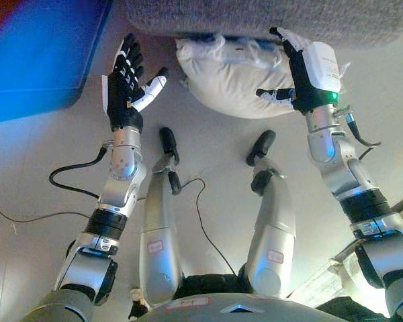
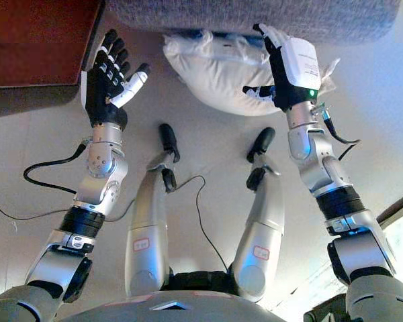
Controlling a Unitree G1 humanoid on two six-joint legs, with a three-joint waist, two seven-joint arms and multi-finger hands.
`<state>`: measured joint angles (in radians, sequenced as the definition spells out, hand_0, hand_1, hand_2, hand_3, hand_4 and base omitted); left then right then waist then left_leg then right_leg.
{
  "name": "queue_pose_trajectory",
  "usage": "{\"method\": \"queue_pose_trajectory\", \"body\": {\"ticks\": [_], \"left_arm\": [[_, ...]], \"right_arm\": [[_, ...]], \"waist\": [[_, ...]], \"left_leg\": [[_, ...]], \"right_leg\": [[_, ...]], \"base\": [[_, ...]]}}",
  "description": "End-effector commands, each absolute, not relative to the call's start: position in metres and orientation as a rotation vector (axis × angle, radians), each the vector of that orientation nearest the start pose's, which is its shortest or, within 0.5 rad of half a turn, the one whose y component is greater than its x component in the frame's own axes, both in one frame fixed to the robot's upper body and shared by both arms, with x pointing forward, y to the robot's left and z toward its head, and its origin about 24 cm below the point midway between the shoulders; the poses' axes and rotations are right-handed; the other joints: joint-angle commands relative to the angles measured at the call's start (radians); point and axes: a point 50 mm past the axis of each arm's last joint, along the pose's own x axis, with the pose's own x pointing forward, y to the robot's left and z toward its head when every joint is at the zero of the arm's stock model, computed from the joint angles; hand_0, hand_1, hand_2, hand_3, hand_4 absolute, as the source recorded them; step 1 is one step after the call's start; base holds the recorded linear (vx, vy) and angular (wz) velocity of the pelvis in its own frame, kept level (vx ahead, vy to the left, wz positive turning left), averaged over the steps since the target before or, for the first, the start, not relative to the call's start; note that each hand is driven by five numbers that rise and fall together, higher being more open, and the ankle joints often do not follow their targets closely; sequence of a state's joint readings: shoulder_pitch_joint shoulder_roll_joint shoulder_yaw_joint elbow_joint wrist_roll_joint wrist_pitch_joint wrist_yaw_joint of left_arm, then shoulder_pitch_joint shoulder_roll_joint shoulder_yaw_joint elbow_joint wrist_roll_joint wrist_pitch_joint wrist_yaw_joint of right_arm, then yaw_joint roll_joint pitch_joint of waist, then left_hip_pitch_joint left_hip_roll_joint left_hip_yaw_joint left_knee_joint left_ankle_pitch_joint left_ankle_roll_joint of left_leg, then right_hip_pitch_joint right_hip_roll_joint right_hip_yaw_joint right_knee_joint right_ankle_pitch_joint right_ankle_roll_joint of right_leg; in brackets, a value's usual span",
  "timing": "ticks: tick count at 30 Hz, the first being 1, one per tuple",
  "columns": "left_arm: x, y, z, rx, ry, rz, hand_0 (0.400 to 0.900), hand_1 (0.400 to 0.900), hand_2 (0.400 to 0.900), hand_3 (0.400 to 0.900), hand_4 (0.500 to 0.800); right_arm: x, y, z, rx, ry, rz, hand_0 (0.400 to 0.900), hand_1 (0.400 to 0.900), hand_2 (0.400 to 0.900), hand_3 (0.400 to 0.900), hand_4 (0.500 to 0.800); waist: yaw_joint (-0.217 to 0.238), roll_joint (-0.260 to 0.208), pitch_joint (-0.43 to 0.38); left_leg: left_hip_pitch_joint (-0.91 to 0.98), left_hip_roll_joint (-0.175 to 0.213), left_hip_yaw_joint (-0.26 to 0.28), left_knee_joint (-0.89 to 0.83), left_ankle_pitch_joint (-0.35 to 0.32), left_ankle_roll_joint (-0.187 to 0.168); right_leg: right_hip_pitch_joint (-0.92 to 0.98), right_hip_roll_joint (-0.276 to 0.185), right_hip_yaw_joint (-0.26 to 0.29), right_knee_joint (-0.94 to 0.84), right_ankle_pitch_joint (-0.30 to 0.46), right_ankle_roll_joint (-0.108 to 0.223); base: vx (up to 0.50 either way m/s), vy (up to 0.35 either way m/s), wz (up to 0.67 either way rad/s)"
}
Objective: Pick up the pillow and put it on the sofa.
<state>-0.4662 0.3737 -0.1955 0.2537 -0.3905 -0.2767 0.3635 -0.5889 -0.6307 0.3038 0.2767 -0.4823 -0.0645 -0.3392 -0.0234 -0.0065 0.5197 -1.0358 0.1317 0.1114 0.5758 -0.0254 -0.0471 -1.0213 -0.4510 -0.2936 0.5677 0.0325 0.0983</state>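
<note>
pillow work, seen from above: starting at your left, a dark red-brown piece of furniture (image 2: 40,47) fills the top left corner, standing on the pale floor (image 2: 208,134). just right of it your left hand (image 2: 107,84) is raised over bare floor with its fingers straight and spread and the thumb splayed toward the pillow; it holds nothing and touches nothing, with a gap of floor between it and the pillow's left end.

next comes the white pillow (image 1: 232,84), lying on the floor with its far edge tucked against and partly under the front edge of the grey sofa (image 1: 269,20), which runs along the top of the view. the pillow looks wrapped in clear plastic that crinkles along its upper side.

at the pillow's right end you see your right hand (image 1: 299,74), back of the hand toward the camera. its fingers point up toward the sofa edge, fairly straight, and its thumb reaches left across the pillow's right end. you cannot tell whether the thumb actually touches the pillow, and no finger is curled round it.
</note>
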Motion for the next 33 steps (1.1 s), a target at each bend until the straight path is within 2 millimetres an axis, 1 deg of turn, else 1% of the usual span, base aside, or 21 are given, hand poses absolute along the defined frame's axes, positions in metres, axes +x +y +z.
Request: {"method": "queue_pose_trajectory", "body": {"ticks": [1,7,10,11,12,13,15,16,19,21,22,23,26,33], "left_arm": [[0.309,0.185,0.196,-0.143,-0.724,0.171,0.900,0.900,0.900,0.900,0.800],[0.307,0.185,0.201,-0.146,-0.747,0.168,0.900,0.900,0.900,0.900,0.800],[0.307,0.185,0.208,-0.157,-0.773,0.174,0.900,0.900,0.900,0.900,0.800],[0.305,0.186,0.212,-0.169,-0.791,0.174,0.900,0.900,0.900,0.900,0.800],[0.305,0.187,0.213,-0.170,-0.794,0.175,0.900,0.900,0.900,0.900,0.800],[0.304,0.187,0.215,-0.175,-0.806,0.178,0.900,0.900,0.900,0.900,0.800],[0.303,0.187,0.218,-0.175,-0.813,0.179,0.900,0.900,0.900,0.900,0.800],[0.303,0.187,0.219,-0.172,-0.815,0.175,0.900,0.900,0.900,0.900,0.800],[0.301,0.190,0.220,-0.171,-0.813,0.182,0.900,0.900,0.900,0.900,0.800],[0.301,0.191,0.218,-0.170,-0.803,0.184,0.900,0.900,0.900,0.900,0.800],[0.301,0.191,0.213,-0.175,-0.780,0.191,0.900,0.900,0.900,0.900,0.800],[0.302,0.191,0.211,-0.182,-0.771,0.195,0.900,0.900,0.900,0.900,0.800],[0.301,0.192,0.210,-0.190,-0.763,0.198,0.900,0.900,0.900,0.900,0.800],[0.301,0.191,0.209,-0.197,-0.752,0.196,0.900,0.900,0.900,0.900,0.800]], "right_arm": [[0.335,-0.192,0.214,-1.058,-0.724,-0.246,0.900,0.900,0.900,0.900,0.800],[0.335,-0.192,0.220,-1.033,-0.741,-0.262,0.900,0.900,0.900,0.900,0.800],[0.339,-0.194,0.228,-1.041,-0.752,-0.291,0.900,0.900,0.900,0.900,0.800],[0.343,-0.195,0.234,-1.047,-0.753,-0.309,0.900,0.900,0.900,0.900,0.800],[0.343,-0.194,0.235,-1.047,-0.756,-0.309,0.900,0.900,0.900,0.900,0.800],[0.346,-0.195,0.242,-1.059,-0.761,-0.328,0.900,0.900,0.900,0.900,0.800],[0.350,-0.194,0.246,-1.058,-0.757,-0.337,0.900,0.900,0.900,0.900,0.800],[0.356,-0.194,0.255,-1.069,-0.740,-0.358,0.900,0.900,0.900,0.900,0.800],[0.363,-0.187,0.275,-1.034,-0.751,-0.380,0.900,0.900,0.900,0.900,0.800],[0.364,-0.183,0.277,-1.019,-0.752,-0.375,0.900,0.900,0.900,0.900,0.800],[0.365,-0.179,0.282,-0.984,-0.755,-0.376,0.576,0.576,0.576,0.576,0.606],[0.366,-0.176,0.284,-0.972,-0.759,-0.373,0.400,0.400,0.400,0.400,0.500],[0.365,-0.172,0.293,-0.945,-0.779,-0.371,0.400,0.400,0.400,0.400,0.500],[0.364,-0.166,0.300,-0.906,-0.801,-0.351,0.400,0.400,0.400,0.400,0.500]], "waist": [[-0.008,0.014,0.000],[-0.005,0.008,0.000],[0.003,0.007,0.000],[0.012,0.005,0.000],[0.011,0.005,0.000],[0.019,0.002,0.000],[0.022,0.000,0.000],[0.033,-0.004,0.000],[0.046,-0.013,0.000],[0.046,-0.018,0.000],[0.053,-0.023,0.000],[0.055,-0.027,0.000],[0.058,-0.036,0.000],[0.063,-0.046,0.000]], "left_leg": [[-0.036,0.008,-0.088,0.115,-0.160,-0.037],[-0.124,0.003,-0.098,0.138,-0.156,-0.037],[-0.161,0.003,-0.104,0.139,-0.146,-0.039],[-0.181,0.004,-0.114,0.136,-0.141,-0.042],[-0.186,0.005,-0.115,0.138,-0.141,-0.042],[-0.206,0.000,-0.124,0.145,-0.141,-0.041],[-0.222,-0.001,-0.129,0.152,-0.143,-0.041],[-0.242,-0.007,-0.135,0.163,-0.144,-0.041],[-0.280,-0.017,-0.147,0.184,-0.144,-0.040],[-0.290,-0.020,-0.150,0.190,-0.144,-0.040],[-0.300,-0.025,-0.153,0.190,-0.141,-0.039],[-0.304,-0.028,-0.156,0.191,-0.139,-0.038],[-0.310,-0.037,-0.159,0.184,-0.135,-0.037],[-0.313,-0.050,-0.166,0.161,-0.124,-0.033]], "right_leg": [[-0.055,-0.045,0.071,0.056,0.033,0.114],[-0.145,-0.047,0.085,0.074,0.031,0.114],[-0.182,-0.045,0.080,0.076,0.031,0.114],[-0.201,-0.042,0.077,0.080,0.028,0.113],[-0.206,-0.041,0.077,0.082,0.027,0.113],[-0.225,-0.040,0.079,0.092,0.020,0.112],[-0.244,-0.041,0.081,0.106,0.015,0.113],[-0.262,-0.043,0.083,0.121,0.010,0.114],[-0.297,-0.045,0.086,0.147,0.000,0.114],[-0.307,-0.046,0.087,0.154,-0.002,0.113],[-0.316,-0.046,0.086,0.156,-0.001,0.113],[-0.320,-0.047,0.087,0.156,0.001,0.112],[-0.325,-0.047,0.090,0.152,0.002,0.113],[-0.324,-0.050,0.088,0.138,0.002,0.117]], "base": [[-0.03,0.025,-0.04],[-0.01,0.005,0.03],[0.00,-0.007,0.02],[0.01,-0.020,0.04],[0.00,-0.015,0.06],[0.00,-0.004,0.05],[0.00,-0.004,0.08],[0.01,0.005,0.10],[0.01,0.014,0.09],[0.01,0.012,0.02],[0.01,0.028,0.05],[0.02,0.042,0.05],[0.01,0.041,0.02],[0.00,0.033,0.01]]}}
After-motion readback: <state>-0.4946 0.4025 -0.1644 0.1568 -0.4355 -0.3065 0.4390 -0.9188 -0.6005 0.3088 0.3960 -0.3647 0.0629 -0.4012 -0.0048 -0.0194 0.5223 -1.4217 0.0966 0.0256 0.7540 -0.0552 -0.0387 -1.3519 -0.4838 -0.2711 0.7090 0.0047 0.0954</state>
